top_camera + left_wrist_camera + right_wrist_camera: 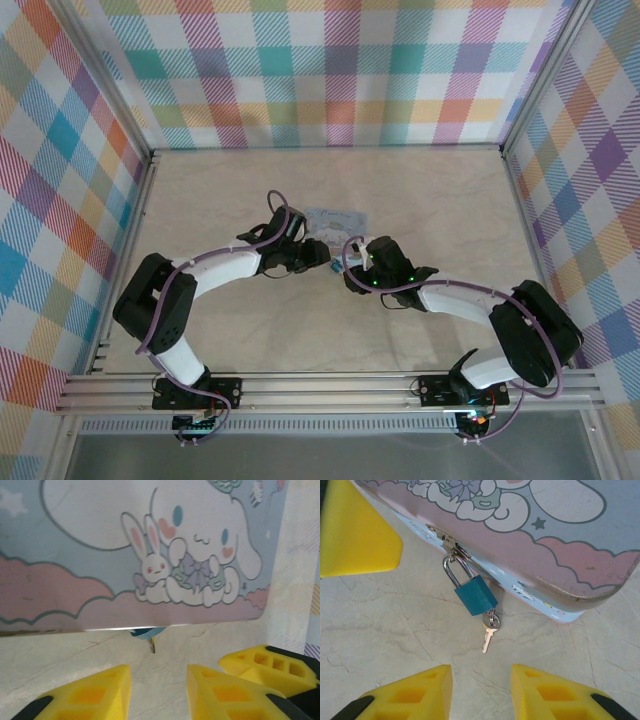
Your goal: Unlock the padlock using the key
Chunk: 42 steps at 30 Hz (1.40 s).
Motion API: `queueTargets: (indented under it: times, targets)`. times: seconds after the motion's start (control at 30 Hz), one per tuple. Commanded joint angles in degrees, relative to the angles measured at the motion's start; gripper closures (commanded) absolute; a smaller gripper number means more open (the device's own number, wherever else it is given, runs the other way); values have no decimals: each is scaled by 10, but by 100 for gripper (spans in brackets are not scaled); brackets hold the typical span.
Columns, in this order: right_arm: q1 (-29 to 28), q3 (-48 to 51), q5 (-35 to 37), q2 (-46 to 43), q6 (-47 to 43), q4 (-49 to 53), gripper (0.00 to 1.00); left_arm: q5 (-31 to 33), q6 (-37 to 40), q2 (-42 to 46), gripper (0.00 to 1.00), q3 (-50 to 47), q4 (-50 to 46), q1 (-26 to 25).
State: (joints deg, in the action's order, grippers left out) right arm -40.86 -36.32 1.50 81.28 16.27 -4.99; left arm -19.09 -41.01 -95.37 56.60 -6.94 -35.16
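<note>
padlock [476, 595]: teal painted body, shiny steel shackle | key [489, 632]: bright polished metal | tin [560, 530]: glossy printed lid | table [395, 630]: matt, marbled | fingers [407, 697]: matt yellow plastic

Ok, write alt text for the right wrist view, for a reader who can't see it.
A small teal padlock is hooked by its shackle through the latch of a pastel cartoon tin, with a silver key at its base on the marbled table. Below, the right gripper is open, its yellow fingers apart and holding nothing.

Overhead; two close wrist views sharing padlock [476, 595]
</note>
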Motion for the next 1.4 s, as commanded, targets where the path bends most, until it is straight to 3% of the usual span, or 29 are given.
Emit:
queueTargets:
  times: [0.0, 0.13, 0.33, 0.77, 0.97, 1.03, 1.23, 1.37]
  targets:
    - [-3, -8, -1, -10, -3, 10, 63, 7, 8, 14, 63, -16, 19, 0]
    - [-2, -11, -5, -9, -4, 6, 62, -22, -22, -16, 61, -42, 103, -4]
    - [-2, -15, -5, 6, 1, -5, 61, -6, -66, -62, 58, -83, 234, -18]
    - [-1, -8, -4, 2, -1, -16, 60, 60, -72, -138, 56, -70, 317, -53]
    - [5, 6, -2, -8, 7, -22, 60, 66, -90, -173, 66, -75, 404, -59]
    - [8, 13, -2, -16, 9, -22, 60, 64, -87, -184, 76, -66, 407, -61]
    - [19, 28, 0, -49, 10, -14, 61, 66, -82, -180, 91, -55, 363, -61]
    - [35, 43, -6, -74, 16, -17, 59, 68, -71, -160, 90, -60, 334, -61]
